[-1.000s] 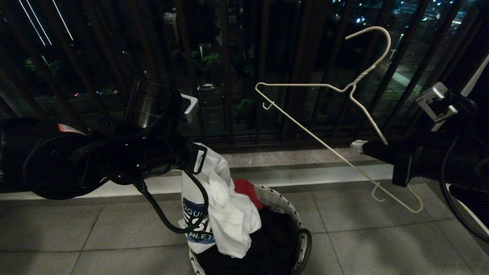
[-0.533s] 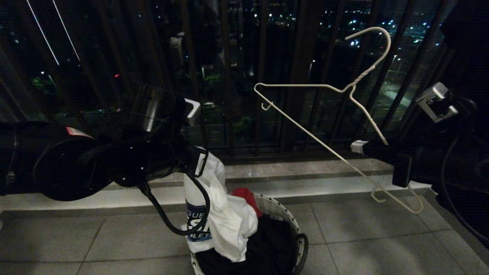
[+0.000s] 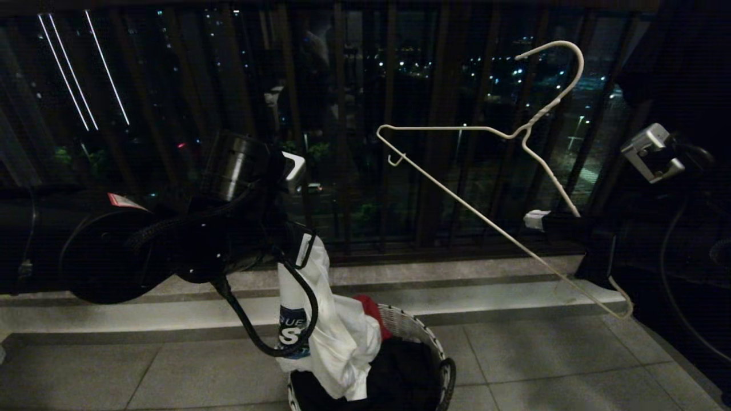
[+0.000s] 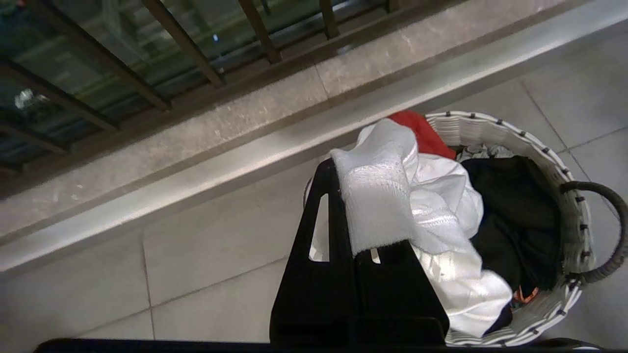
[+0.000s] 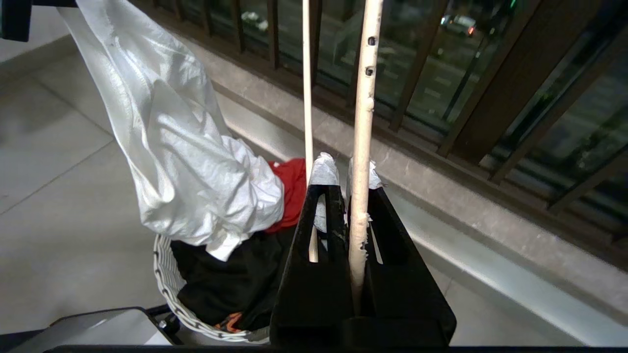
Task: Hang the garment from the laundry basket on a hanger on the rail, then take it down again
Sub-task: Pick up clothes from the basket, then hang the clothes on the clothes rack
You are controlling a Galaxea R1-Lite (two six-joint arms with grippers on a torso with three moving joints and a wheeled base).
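Head view: left gripper (image 3: 305, 246) at about 7 o'clock of centre, clamped tight on the top of the white T-shirt (image 3: 342, 337), fingers mostly lost behind the dark wrist and its looping cable. Shirt hanging straight down, lower folds draped into the laundry basket (image 3: 425, 342) at 6 o'clock; logo only partly readable, cut by the cable. Basket's near rim cut off by the frame edge; dark clothes and a red piece (image 3: 371, 308) inside, hard to make out. Right gripper (image 3: 539, 220) at 3 o'clock, closed on one sloping arm of the wire hanger (image 3: 457, 197); hanger tilted, hook up at 1 o'clock, lower end dipping toward 4 o'clock, part of it lost against the dark arm. No clothes rail to be seen. Compared with a second ago: whole scene slid downward, more of the balcony bars (image 3: 342, 114) and city lights in sight, less floor, basket lower in frame; both grips unchanged.

Left wrist view: fingers (image 4: 333, 220) pinched on a ribbed white hem of the shirt (image 4: 382, 196), the rest spilling over black cloth in the basket (image 4: 564, 196); handle at 3 o'clock.

Right wrist view: fingers (image 5: 333, 220) shut on the hanger wire (image 5: 363, 122), a second thinner wire just beside it; shirt (image 5: 171, 147) hanging at 10 o'clock above the basket (image 5: 167, 274).
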